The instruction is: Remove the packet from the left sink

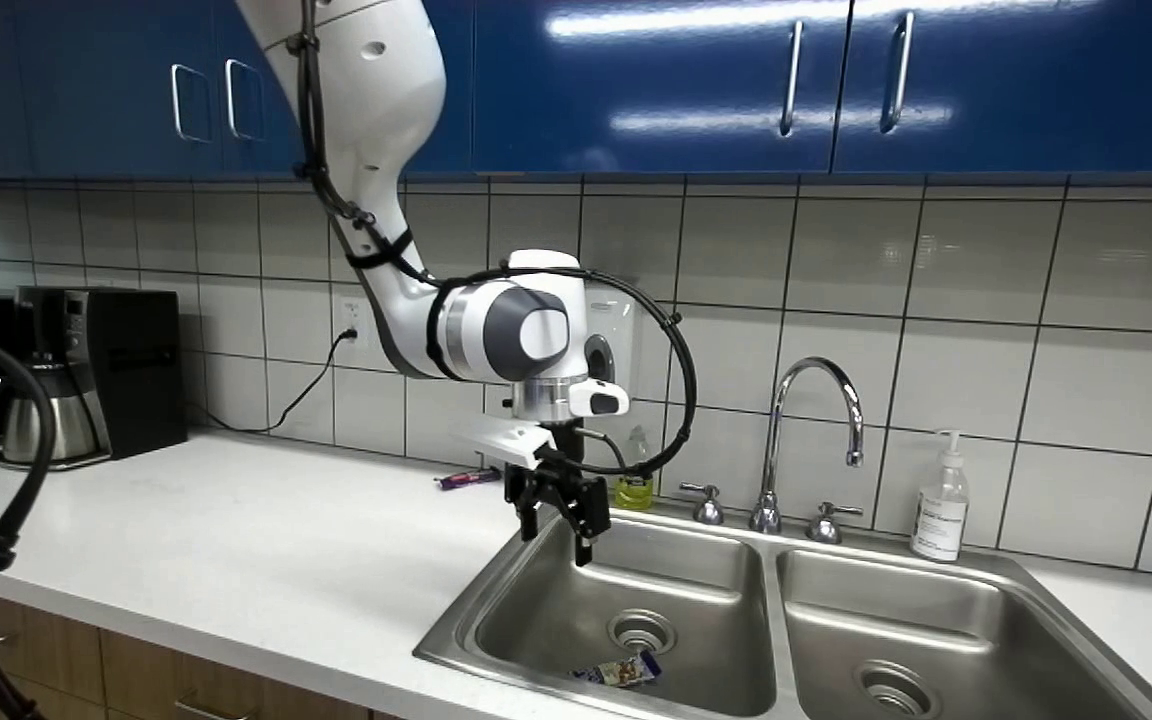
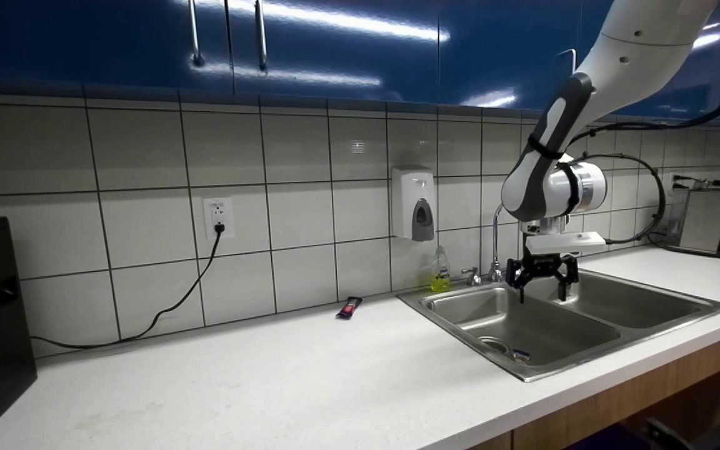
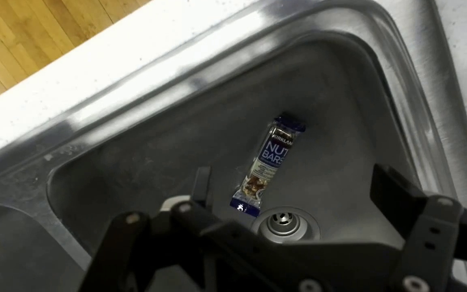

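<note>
Boldly lettered NUT BARS packet [image 3: 267, 164], blue-ended, just beside the drain [image 3: 284, 224]

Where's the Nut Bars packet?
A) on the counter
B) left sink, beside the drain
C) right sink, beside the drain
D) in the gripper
B: both exterior views show the packet in the left sink, beside the drain, and the gripper is open with nothing in it.
</note>
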Tool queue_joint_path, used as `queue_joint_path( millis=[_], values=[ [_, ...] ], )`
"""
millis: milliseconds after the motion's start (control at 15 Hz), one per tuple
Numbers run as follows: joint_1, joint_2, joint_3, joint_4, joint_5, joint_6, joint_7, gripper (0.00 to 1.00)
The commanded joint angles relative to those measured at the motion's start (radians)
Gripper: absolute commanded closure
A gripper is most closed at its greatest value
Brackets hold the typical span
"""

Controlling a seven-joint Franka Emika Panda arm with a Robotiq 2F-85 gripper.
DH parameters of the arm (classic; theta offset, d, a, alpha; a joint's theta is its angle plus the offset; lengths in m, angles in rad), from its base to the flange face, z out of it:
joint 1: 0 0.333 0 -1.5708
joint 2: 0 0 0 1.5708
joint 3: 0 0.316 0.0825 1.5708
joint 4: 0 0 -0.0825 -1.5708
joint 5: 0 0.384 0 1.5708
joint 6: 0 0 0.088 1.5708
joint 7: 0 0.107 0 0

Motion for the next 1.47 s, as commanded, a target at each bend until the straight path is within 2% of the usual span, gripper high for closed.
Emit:
queue_joint_path(
  millis=[0,867,933,1000,1400],
  values=[
    [-0.004,0.124,-0.018,0.105,0.001,0.016,0.010,0.00],
    [0.000,0.487,-0.055,0.375,0.023,0.048,0.022,0.00],
    [0.001,0.504,-0.055,0.395,0.024,0.040,0.024,0.00],
    [0.004,0.457,-0.054,0.338,0.018,0.042,0.006,0.00],
    [0.004,0.506,-0.055,0.387,0.021,0.043,0.010,0.00]
  ],
)
